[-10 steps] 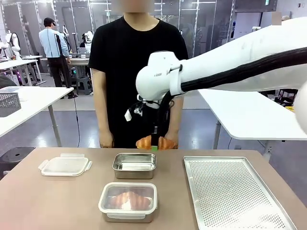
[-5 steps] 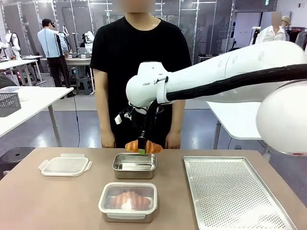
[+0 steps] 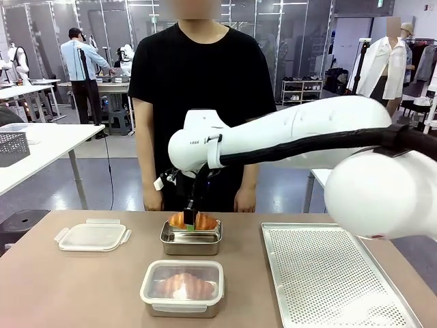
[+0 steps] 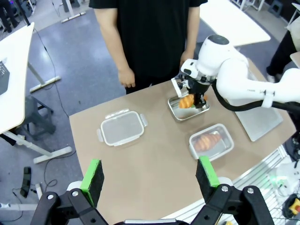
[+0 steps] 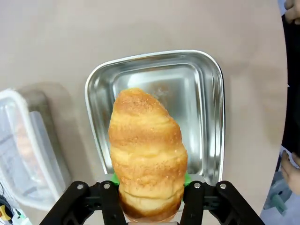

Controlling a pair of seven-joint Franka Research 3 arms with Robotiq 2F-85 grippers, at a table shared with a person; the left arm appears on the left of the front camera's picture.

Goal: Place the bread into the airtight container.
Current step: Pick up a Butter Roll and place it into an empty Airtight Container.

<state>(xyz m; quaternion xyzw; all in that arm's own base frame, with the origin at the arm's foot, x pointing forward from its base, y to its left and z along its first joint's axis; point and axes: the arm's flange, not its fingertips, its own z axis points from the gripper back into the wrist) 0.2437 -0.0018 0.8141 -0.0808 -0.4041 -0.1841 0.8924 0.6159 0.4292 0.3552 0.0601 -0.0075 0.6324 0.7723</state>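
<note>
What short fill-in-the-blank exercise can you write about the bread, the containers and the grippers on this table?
1. The right gripper holds the bread above the steel container, which has no ____ on.
2. A loose lid lies to the robot's ____ of that container.
3. The left gripper has its jaws ____.
Missing words: lid; left; open.

Right gripper clamps the bread low over the open steel tin; a lidded box sits nearer
</note>
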